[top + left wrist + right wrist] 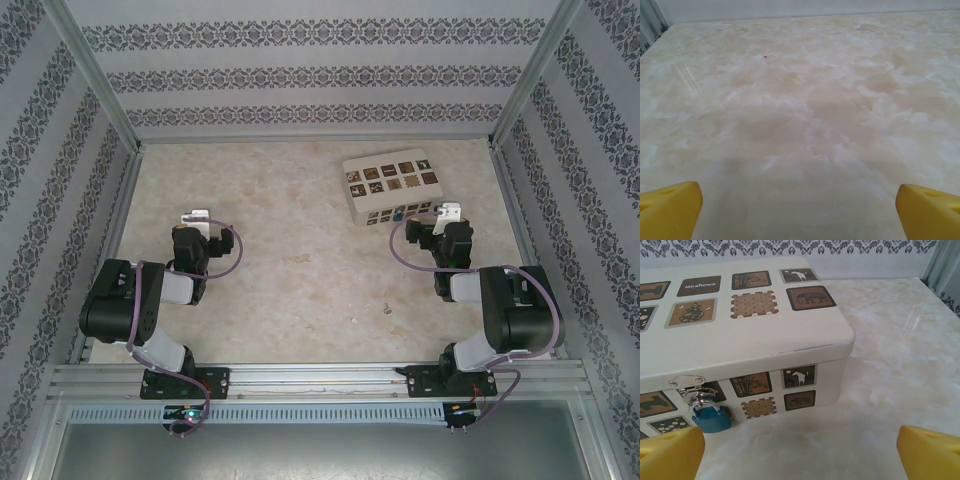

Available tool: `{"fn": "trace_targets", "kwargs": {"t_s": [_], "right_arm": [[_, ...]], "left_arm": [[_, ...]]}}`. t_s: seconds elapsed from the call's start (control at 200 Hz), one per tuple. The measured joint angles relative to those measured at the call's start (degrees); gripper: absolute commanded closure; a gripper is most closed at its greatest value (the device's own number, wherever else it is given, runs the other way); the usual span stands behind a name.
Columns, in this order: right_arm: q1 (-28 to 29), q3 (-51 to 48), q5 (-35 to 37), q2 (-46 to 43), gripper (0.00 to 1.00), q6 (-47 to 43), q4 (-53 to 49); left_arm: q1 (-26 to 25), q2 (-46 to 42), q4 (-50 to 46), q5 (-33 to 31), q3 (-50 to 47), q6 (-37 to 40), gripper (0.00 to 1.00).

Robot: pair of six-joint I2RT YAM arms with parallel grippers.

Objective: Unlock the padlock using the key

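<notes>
Blue padlock (pixel 711 416) hangs on box (pixel 790 347) front

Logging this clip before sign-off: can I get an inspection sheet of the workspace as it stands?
Surface: marbled beige table, bare ahead of the left gripper.
Job's things: blue padlock hangs from the hasp of the cream box; small grey key lies loose on the table between the arms.
Clutter: tiny red speck.
Grippers: left gripper open, empty; right gripper open, empty, facing the box.
Cables: purple cables loop along each arm.
Surroundings: patterned walls, metal frame.
</notes>
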Motion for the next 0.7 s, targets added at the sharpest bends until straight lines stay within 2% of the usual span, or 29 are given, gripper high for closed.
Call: {"fn": "trace_targets", "kwargs": {"t_s": [0.7], "right_arm": [[0.0, 0.0, 0.0, -0.1, 0.02, 0.0, 0.3]], "left_arm": [[0.0, -0.4, 2.0, -1.2, -0.8, 0.0, 0.01]]}}
